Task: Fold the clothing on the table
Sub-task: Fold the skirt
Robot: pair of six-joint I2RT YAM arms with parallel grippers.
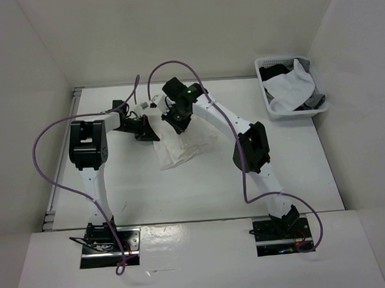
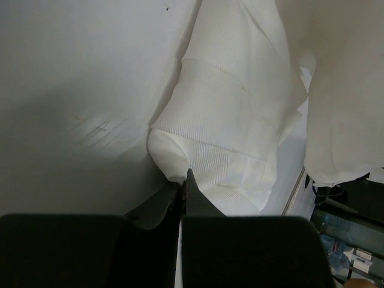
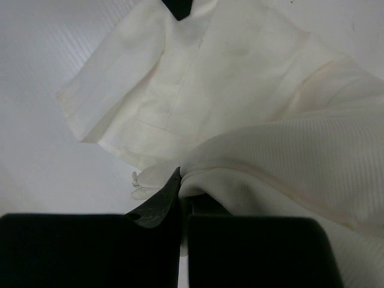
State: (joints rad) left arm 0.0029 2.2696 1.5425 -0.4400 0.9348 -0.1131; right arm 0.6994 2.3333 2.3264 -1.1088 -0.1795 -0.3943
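Note:
The clothing [image 1: 185,143], a white garment of thin, finely ribbed fabric, lies bunched on the table [image 1: 150,198] at its far middle. My left gripper [image 1: 153,136] is at the garment's left edge. In the left wrist view its jaws [image 2: 182,179] are shut on a rounded fold of the clothing [image 2: 234,120]. My right gripper [image 1: 176,122] is over the garment's middle. Its jaws [image 3: 183,176] are shut on a hemmed edge of the clothing [image 3: 198,90], and fabric drapes over the right finger. Only the edge pinched by the right gripper is raised off the table.
A white slotted basket [image 1: 294,115] stands at the far right corner, holding a plain white cloth [image 1: 286,84] and dark garments [image 1: 276,70]. A metal rail [image 1: 53,196] runs along the table's left edge. White walls enclose the table on three sides.

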